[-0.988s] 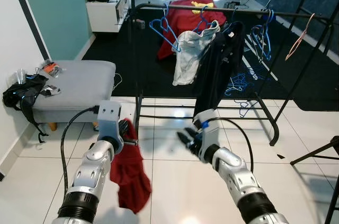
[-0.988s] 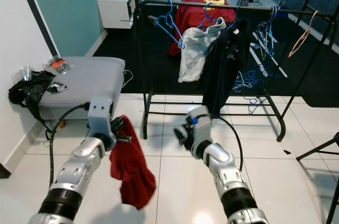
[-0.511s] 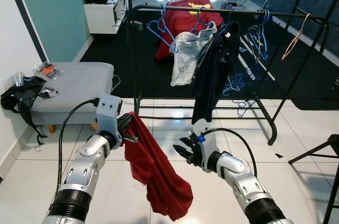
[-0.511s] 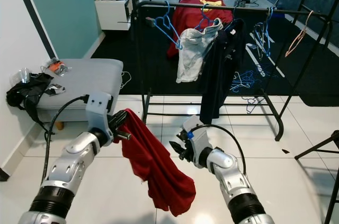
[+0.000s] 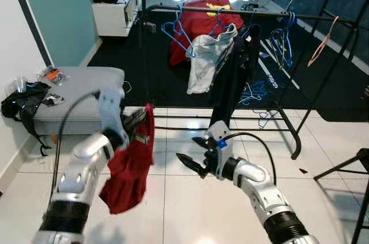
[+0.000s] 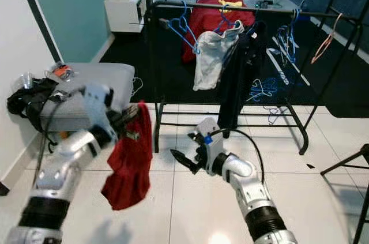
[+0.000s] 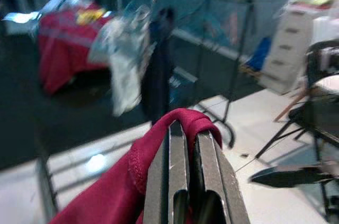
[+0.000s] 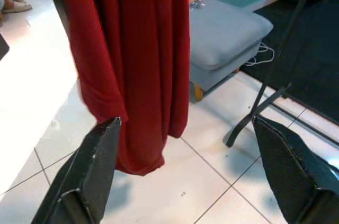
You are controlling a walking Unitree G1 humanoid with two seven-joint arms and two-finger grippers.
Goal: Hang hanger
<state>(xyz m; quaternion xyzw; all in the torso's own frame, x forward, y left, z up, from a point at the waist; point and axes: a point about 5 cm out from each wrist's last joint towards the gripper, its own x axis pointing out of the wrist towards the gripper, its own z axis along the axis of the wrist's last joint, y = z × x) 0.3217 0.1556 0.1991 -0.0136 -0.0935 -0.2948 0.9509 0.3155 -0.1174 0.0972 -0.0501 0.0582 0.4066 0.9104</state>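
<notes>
A red garment (image 5: 129,166) hangs in folds from my left gripper (image 5: 140,127), which is shut on its top edge at about waist height over the white tiles. The left wrist view has the two fingers pressed together with red cloth (image 7: 159,144) draped over their tips. My right gripper (image 5: 187,150) is open a little to the right of the garment, fingers spread wide and pointing at it. In the right wrist view the red garment (image 8: 137,49) hangs between the two spread fingertips (image 8: 108,128). Behind stands a black clothes rack (image 5: 248,12) with blue hangers (image 5: 177,32).
A pale garment (image 5: 204,59) and a black one (image 5: 236,71) hang on the rack, with a pink hanger (image 5: 322,45) farther right. A grey ottoman (image 5: 75,91) with a black bag (image 5: 20,102) stands at the left. The rack's feet (image 5: 297,140) rest on the tiles.
The red garment, flung out toward my right gripper half a second ago, has swung back and hangs under the left gripper. The left arm has lifted slightly. The right gripper's fingers have spread wider.
</notes>
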